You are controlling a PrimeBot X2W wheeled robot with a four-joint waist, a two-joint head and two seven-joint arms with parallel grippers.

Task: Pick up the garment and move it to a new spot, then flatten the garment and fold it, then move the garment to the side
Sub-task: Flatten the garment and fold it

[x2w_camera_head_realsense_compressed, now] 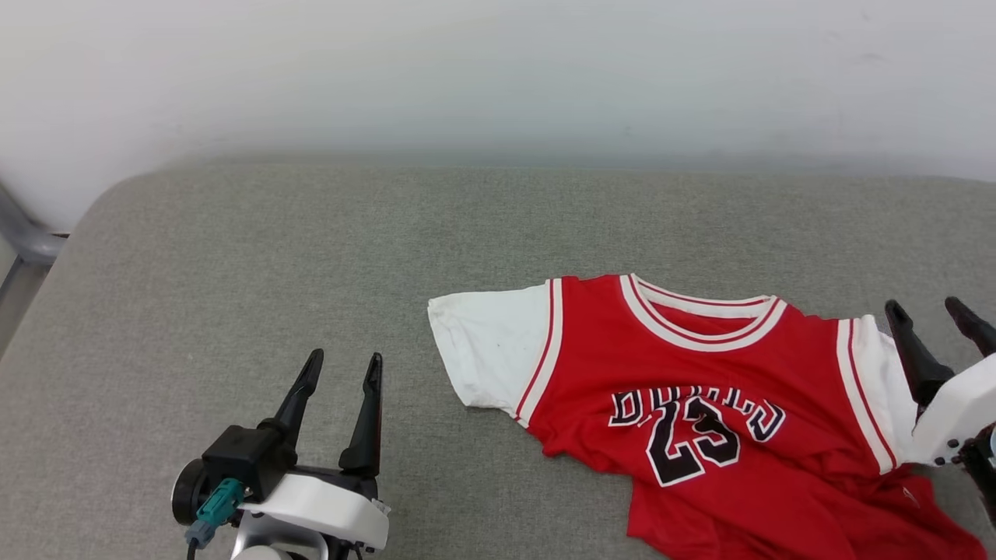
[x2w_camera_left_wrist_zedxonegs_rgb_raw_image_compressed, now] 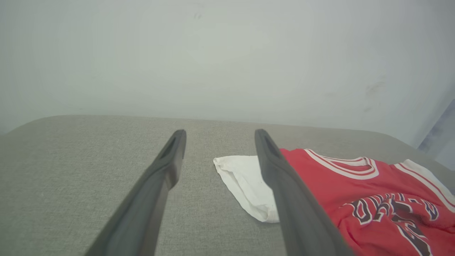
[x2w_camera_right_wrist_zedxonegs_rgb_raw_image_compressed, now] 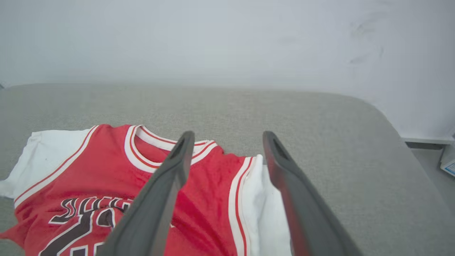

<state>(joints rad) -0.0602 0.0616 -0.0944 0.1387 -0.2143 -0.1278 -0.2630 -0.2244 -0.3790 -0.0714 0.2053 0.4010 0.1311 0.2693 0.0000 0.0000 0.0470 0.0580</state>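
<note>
The garment (x2w_camera_head_realsense_compressed: 700, 389), a red jersey with white sleeves, a striped collar and black lettering, lies face up on the grey surface (x2w_camera_head_realsense_compressed: 311, 249), collar toward the wall, lower part rumpled. My left gripper (x2w_camera_head_realsense_compressed: 342, 362) stands open to the left of it, apart from the white sleeve (x2w_camera_left_wrist_zedxonegs_rgb_raw_image_compressed: 245, 181). My right gripper (x2w_camera_head_realsense_compressed: 930, 309) is open at the garment's right sleeve (x2w_camera_right_wrist_zedxonegs_rgb_raw_image_compressed: 263, 202), fingers spread with nothing between them. The garment (x2w_camera_right_wrist_zedxonegs_rgb_raw_image_compressed: 106, 170) spreads to the left of the right fingers (x2w_camera_right_wrist_zedxonegs_rgb_raw_image_compressed: 170, 177).
A pale wall (x2w_camera_head_realsense_compressed: 498, 78) runs behind the grey surface. A metal frame piece (x2w_camera_head_realsense_compressed: 23, 233) shows at the far left edge. The surface's rounded right corner (x2w_camera_right_wrist_zedxonegs_rgb_raw_image_compressed: 391, 117) drops to a floor with a small box (x2w_camera_right_wrist_zedxonegs_rgb_raw_image_compressed: 448, 160).
</note>
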